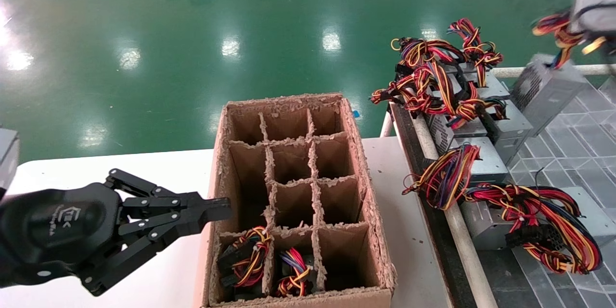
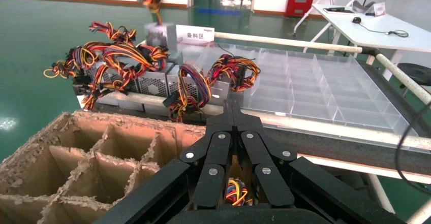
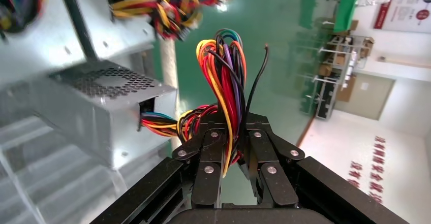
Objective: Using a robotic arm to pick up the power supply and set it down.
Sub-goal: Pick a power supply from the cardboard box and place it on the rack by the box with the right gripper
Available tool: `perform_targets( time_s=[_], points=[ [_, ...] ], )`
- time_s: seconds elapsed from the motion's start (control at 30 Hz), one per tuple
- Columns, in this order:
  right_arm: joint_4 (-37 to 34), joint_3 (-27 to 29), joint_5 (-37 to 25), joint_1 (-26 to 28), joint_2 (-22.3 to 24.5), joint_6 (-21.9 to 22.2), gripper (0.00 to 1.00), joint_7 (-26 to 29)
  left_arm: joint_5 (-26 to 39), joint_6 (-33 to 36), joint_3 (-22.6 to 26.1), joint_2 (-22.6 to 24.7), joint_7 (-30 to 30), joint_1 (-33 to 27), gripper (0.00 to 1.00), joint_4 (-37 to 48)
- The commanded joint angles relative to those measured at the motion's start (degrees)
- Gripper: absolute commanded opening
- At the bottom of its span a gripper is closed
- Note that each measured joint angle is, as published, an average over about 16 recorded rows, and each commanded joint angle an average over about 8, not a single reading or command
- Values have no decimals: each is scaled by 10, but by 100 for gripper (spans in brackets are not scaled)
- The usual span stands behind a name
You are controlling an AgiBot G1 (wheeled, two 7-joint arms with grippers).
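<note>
Your right gripper clamped on the wires of the power supply, which hangs above the tray, your left gripper closed, idle beside the box.

Left gripper: glossy black rounded housing with a small white logo, matte black linkage bars pinned with silver screws, grey boxy module behind it. Right gripper: same black linkage bars, same silver screw heads, black body; grey wrist module, blurred.
</note>
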Motion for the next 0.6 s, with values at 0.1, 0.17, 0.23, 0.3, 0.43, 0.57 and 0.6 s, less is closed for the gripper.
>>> perform_targets(
  time_s=[0.1, 0.17, 0.23, 0.3, 0.43, 0.57, 0.6],
  points=[
    [-46, 3, 15, -28, -22, 46, 0, -15, 0, 0, 0, 0, 0, 0, 0, 0],
    [-74, 7, 19, -35, -34, 71, 0, -19, 0, 0, 0, 0, 0, 0, 0, 0],
    [-102, 11, 24, -41, -47, 95, 0, -24, 0, 0, 0, 0, 0, 0, 0, 0],
    [-130, 15, 28, -44, -59, 117, 0, -31, 0, 0, 0, 0, 0, 0, 0, 0],
    [-182, 23, 40, -49, -81, 156, 0, -52, 0, 0, 0, 0, 0, 0, 0, 0],
    [-224, 32, 58, -52, -98, 177, 0, -81, 0, 0, 0, 0, 0, 0, 0, 0],
    [-232, 34, 63, -53, -102, 179, 0, -88, 0, 0, 0, 0, 0, 0, 0, 0]
  ],
)
